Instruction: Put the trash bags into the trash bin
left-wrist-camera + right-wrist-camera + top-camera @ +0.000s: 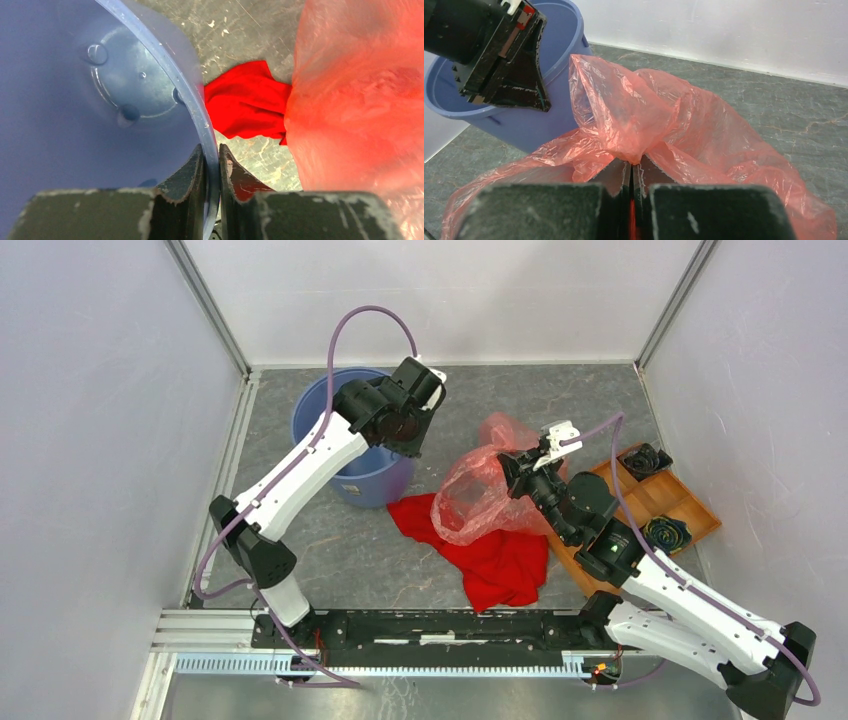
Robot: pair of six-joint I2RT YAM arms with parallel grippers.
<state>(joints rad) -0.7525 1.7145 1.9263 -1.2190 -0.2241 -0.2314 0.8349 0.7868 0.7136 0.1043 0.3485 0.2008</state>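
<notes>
The left gripper [211, 152] is clamped on the right-hand rim of the trash bin [322, 418], one finger inside the blue wall and one outside, the thin rim pinched between them. The bin stands at the far left of the grey table [340, 550], and the left wrist view looks down into it to its round bottom. The right gripper [631, 167] is closed tight on a gathered fold of the trash bag [659, 115], with the film bunching up out of the pinch. The bag hangs crumpled and translucent just to the right of the bin, outside it, with its lower part draped over a red cloth [495, 560] that lies flat on the table nearer the arm bases. In the right wrist view the bag's upper fold rises beside the bin wall, close to the left arm's fingers. An orange-brown tray [690, 502] sits to the right, behind the right arm, with dark coiled items in its compartments.
</notes>
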